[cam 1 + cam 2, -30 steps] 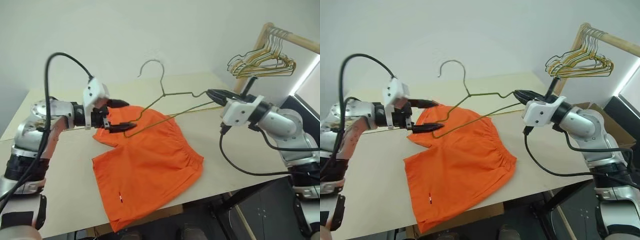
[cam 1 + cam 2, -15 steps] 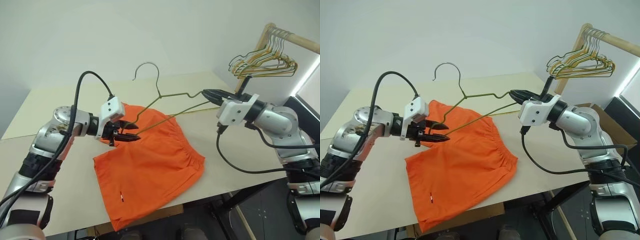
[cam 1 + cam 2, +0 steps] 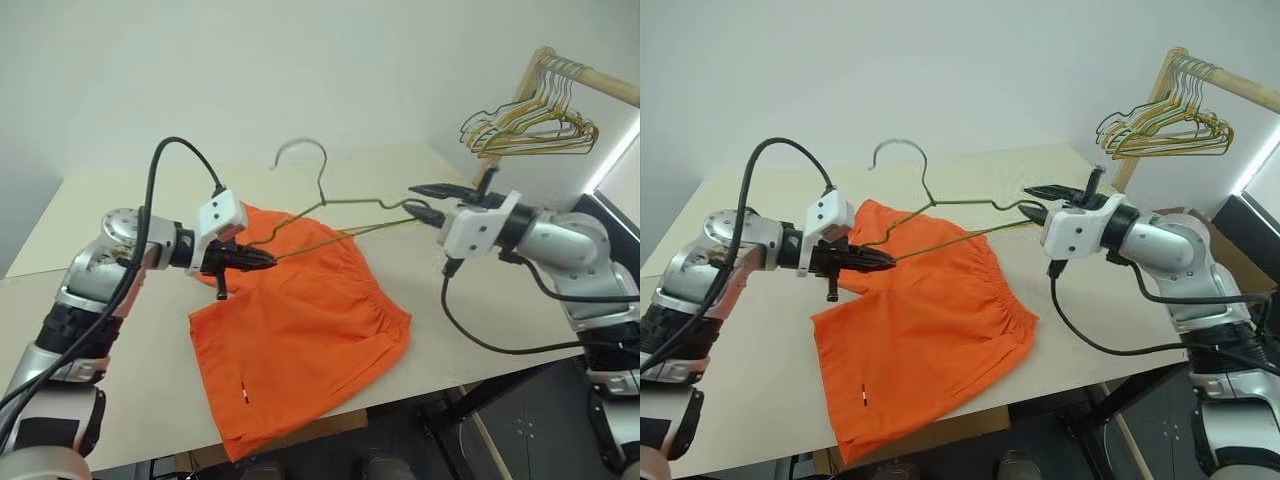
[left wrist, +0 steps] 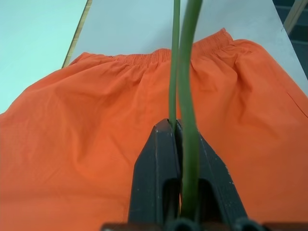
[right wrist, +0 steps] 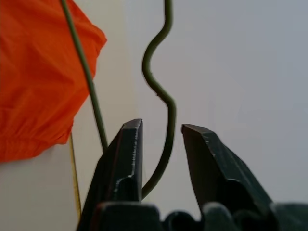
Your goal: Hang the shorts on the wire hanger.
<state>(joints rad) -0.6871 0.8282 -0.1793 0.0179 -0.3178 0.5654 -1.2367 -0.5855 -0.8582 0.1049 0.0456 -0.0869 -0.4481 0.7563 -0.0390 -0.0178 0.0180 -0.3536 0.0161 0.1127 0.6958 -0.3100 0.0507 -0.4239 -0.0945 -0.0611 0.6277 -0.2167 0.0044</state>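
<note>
My left pincer (image 3: 262, 259): fingers pressed together on the near corner of the hanger (image 3: 330, 205); in my left wrist view two strands of green-grey wire run out from between the closed tips.

My right pincer (image 3: 1038, 201): fingers parted, a clear gap between them. The far corner of the hanger, with its wavy bend, sits in that gap; the wire lies close against one finger (image 5: 126, 159), and I cannot tell whether it touches. No grip here.

Hanger: spans the space between my two pincers, up off the table (image 3: 120, 215), hook raised beyond and above my left pincer.

Shorts (image 3: 300, 330): orange, lying flat on the table directly under and ahead of my left pincer, waistband on the side toward my right pincer, well short of it. One leg corner lies just behind my left pincer. Small white tag near the hem closest to me. Shorts not on the hanger; the wire passes above the cloth.

Rack (image 3: 575, 75) with bunched hangers (image 3: 525, 125): beyond and above my right pincer.
</note>
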